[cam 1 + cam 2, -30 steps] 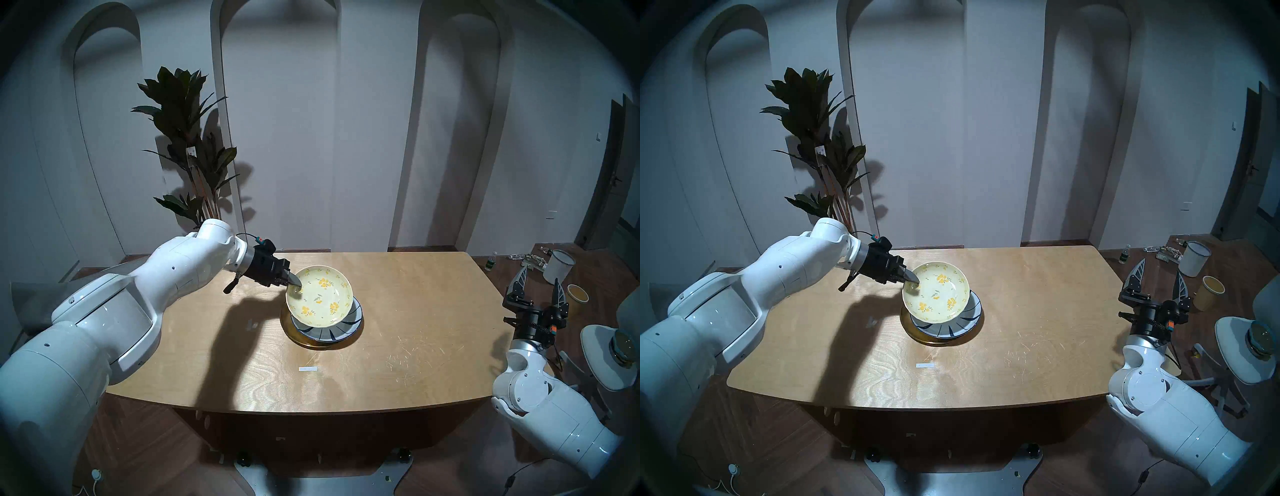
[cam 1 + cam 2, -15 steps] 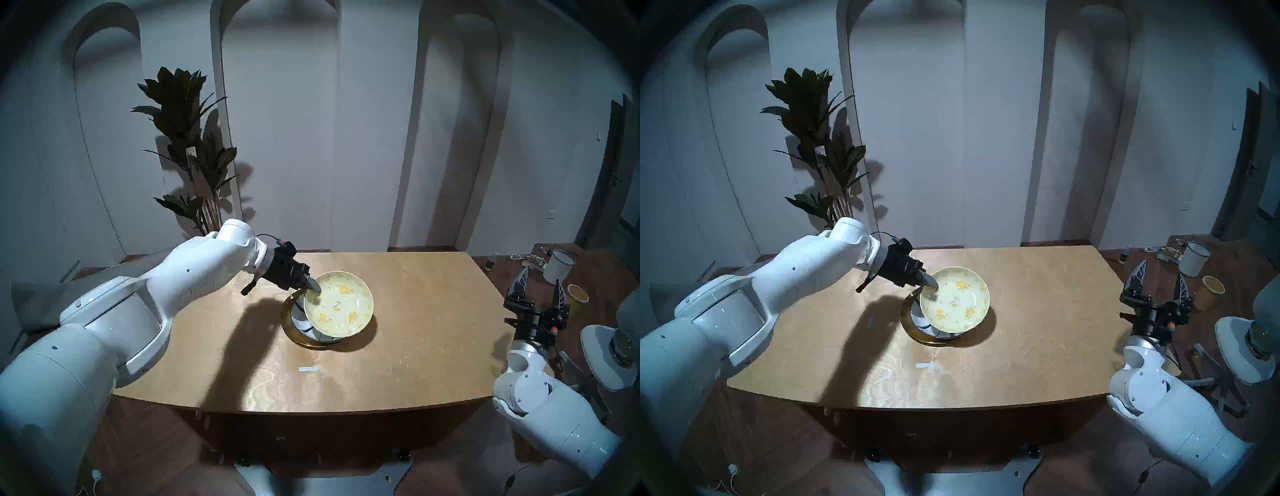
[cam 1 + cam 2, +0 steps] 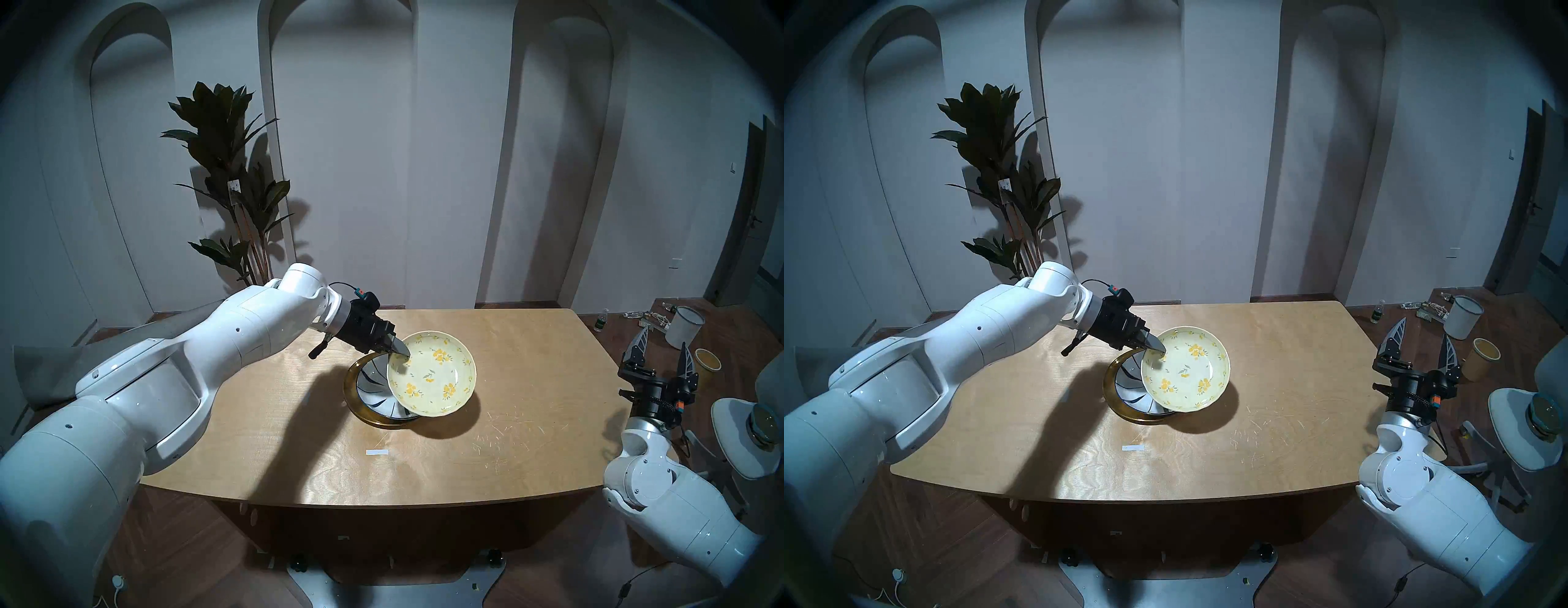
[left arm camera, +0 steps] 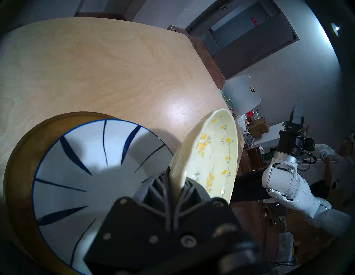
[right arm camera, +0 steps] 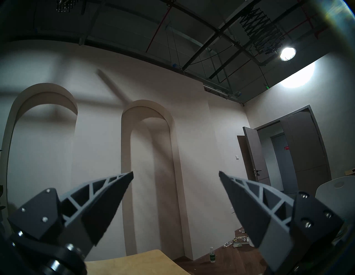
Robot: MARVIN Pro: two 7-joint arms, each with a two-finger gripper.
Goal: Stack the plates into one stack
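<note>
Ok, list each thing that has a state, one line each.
pale-yellow floral plate: lifted, tilted, gripped at its rim, off to the stack's right.
white-and-blue plate: resting flat in the gold plate.
gold plate: flat on the table.
left end effector: shut on the floral plate's rim.
right end effector: open, empty, raised beside the table.

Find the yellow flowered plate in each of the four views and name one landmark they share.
Head left: yellow flowered plate centre, tilted, overlapping the blue-striped plate.
Head right: centre, same pose.
Left wrist: lower middle, edge-on, rim pinched in the left tool.
Right wrist: not in it.
Shared landmark: blue-striped plate, except in the right wrist view.
</note>
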